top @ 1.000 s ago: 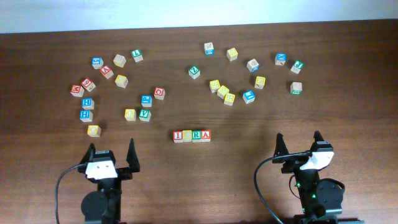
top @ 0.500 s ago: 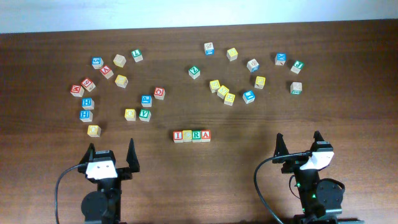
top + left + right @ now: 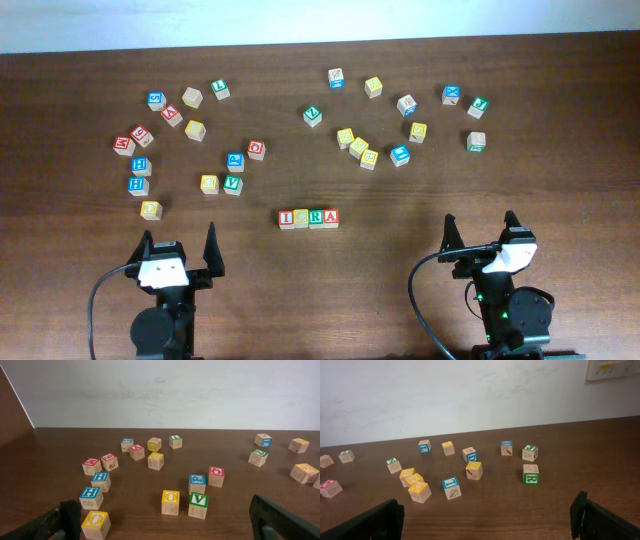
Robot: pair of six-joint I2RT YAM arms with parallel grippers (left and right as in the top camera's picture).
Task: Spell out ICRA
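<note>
Four wooden letter blocks stand touching in a row at the table's front centre, reading I (image 3: pixel 287 218), C (image 3: pixel 301 218), R (image 3: pixel 316 218), A (image 3: pixel 330 218). My left gripper (image 3: pixel 179 242) is open and empty at the front left, well apart from the row. My right gripper (image 3: pixel 480 226) is open and empty at the front right. The row does not show in either wrist view. The right fingers (image 3: pixel 487 517) frame bare wood.
Several loose letter blocks lie scattered at the back left, such as a yellow O (image 3: pixel 150 209) (image 3: pixel 95 524) and a green V (image 3: pixel 232 184) (image 3: pixel 198 505). More lie at the back right, such as a green R (image 3: pixel 476 141) (image 3: pixel 531 474) and a blue block (image 3: pixel 452 487).
</note>
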